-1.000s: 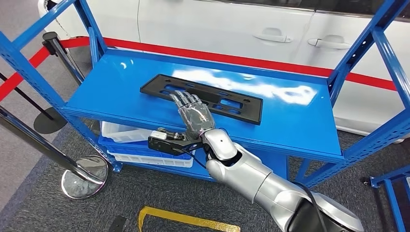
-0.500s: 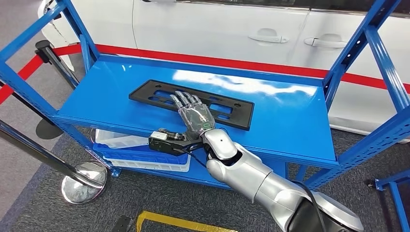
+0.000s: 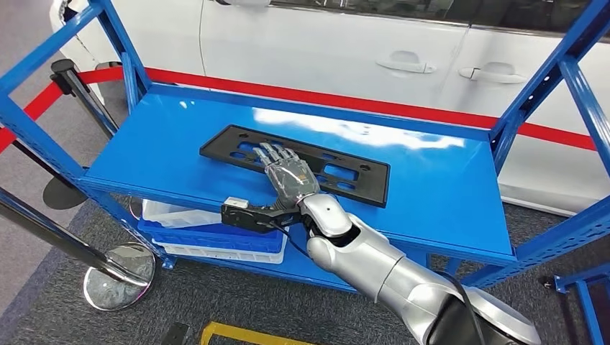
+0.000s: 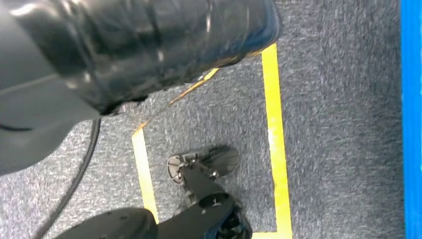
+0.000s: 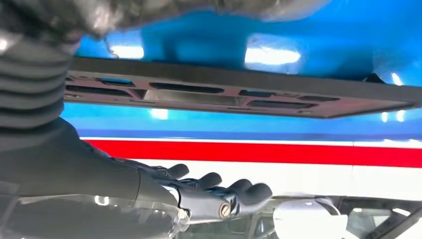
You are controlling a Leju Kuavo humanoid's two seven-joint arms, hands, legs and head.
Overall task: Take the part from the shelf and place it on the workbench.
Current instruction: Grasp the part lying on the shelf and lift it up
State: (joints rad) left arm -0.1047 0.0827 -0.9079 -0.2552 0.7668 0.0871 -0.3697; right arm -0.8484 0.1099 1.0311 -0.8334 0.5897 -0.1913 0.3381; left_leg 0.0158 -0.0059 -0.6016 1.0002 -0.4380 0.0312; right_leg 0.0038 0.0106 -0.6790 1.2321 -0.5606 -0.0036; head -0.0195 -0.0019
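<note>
Head view first, and we read it from the left: a red barrier rope (image 3: 32, 108) on a dark post (image 3: 79, 90) stands beside the blue shelf (image 3: 165, 154), with a chrome stand base (image 3: 119, 267) on the grey carpet below. On the lower level sits a white tray (image 3: 180, 212). On the top surface lies the part (image 3: 360, 176), a flat black plate with slotted openings. Its long axis runs across the shelf from left to right, angling slightly toward us at the right end. Our right hand (image 3: 289, 175) reaches up from below, fingers stretched out flat and close together, lying over the near long edge around the plate's middle. Whether they press on it or hover just above, we cannot tell. Behind the shelf stands a white car (image 3: 345, 50).

In the right wrist view, the part (image 5: 239, 94) appears as a long dark bar against the blue, and the extended fingers (image 5: 239, 191) hold nothing.

The left hand hangs low; the left wrist view looks at carpet with yellow tape lines (image 4: 276, 129), and we cannot tell how its fingers lie.

We judge the right hand far nearer. The grasp depends on getting the fingers and thumb around the near long edge, since the plate lies flat on the shelf.
</note>
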